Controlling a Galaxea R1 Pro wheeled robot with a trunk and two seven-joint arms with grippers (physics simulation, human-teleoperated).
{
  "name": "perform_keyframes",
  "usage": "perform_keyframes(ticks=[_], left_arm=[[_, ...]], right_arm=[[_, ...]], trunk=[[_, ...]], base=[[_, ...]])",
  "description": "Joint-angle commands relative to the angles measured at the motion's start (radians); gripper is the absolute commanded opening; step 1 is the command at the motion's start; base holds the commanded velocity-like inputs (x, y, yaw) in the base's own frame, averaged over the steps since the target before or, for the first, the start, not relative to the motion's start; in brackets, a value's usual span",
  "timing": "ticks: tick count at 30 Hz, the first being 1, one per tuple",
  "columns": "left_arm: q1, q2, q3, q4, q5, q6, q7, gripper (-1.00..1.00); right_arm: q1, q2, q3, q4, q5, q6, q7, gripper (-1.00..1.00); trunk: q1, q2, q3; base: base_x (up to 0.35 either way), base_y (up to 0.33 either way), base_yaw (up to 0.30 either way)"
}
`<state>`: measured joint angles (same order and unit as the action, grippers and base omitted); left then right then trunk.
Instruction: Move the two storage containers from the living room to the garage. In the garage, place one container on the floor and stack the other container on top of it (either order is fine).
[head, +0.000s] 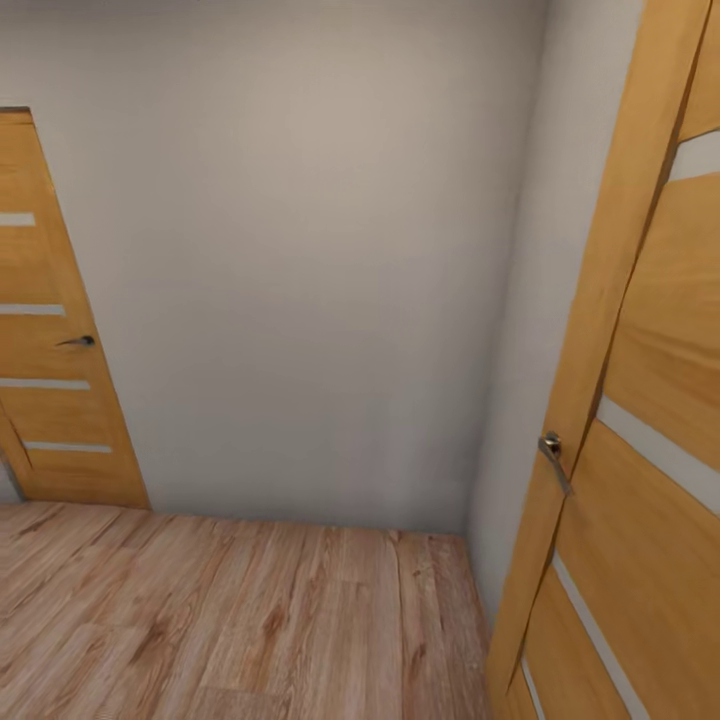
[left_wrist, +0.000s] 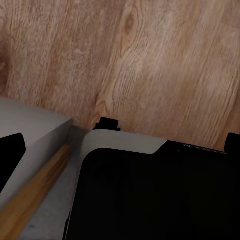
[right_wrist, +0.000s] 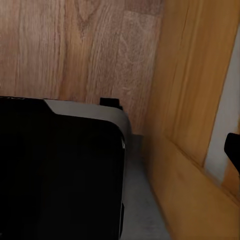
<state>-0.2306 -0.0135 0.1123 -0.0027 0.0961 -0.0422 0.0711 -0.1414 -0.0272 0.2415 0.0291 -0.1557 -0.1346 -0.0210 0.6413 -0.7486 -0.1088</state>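
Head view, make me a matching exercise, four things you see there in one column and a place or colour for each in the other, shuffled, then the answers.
Things:
1. door with a dark lever handle
2. door with a silver handle
3. wall
4. wood-plank floor

Descriptions:
A. plain pale grey-beige
B. at the picture's right edge, close to the camera
C. light brown, along the bottom
D. at the left edge, farther back

Pairs: 1-D, 2-B, 3-A, 4-C
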Motion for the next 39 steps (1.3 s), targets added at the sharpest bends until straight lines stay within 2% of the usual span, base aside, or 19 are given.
perform_keyframes(ticks=[1,7,24,39], left_arm=[[-0.001,0.000,0.003,0.001,0.010,-0.004,0.001,1.00],[-0.001,0.000,0.003,0.001,0.010,-0.004,0.001,1.00],[-0.001,0.000,0.003,0.001,0.010,-0.004,0.001,1.00],[-0.001,0.000,0.004,0.001,0.010,-0.004,0.001,1.00]], right_arm=[[-0.001,0.000,0.009,0.003,-0.010,-0.006,-0.001,1.00],[-0.001,-0.001,0.009,0.003,-0.010,-0.007,-0.001,1.00],[-0.001,-0.005,0.010,0.003,-0.011,-0.004,0.000,1.00],[-0.001,0.001,0.007,0.003,-0.009,-0.004,-0.001,1.00]], trunk=[[0.000,-0.001,-0.002],[0.000,-0.001,-0.002],[0.000,-0.001,-0.002],[0.000,-0.001,-0.002]], base=[[0.032,0.000,0.220],[0.009,0.000,0.155],[0.009,0.000,0.005],[0.313,0.000,0.000]])
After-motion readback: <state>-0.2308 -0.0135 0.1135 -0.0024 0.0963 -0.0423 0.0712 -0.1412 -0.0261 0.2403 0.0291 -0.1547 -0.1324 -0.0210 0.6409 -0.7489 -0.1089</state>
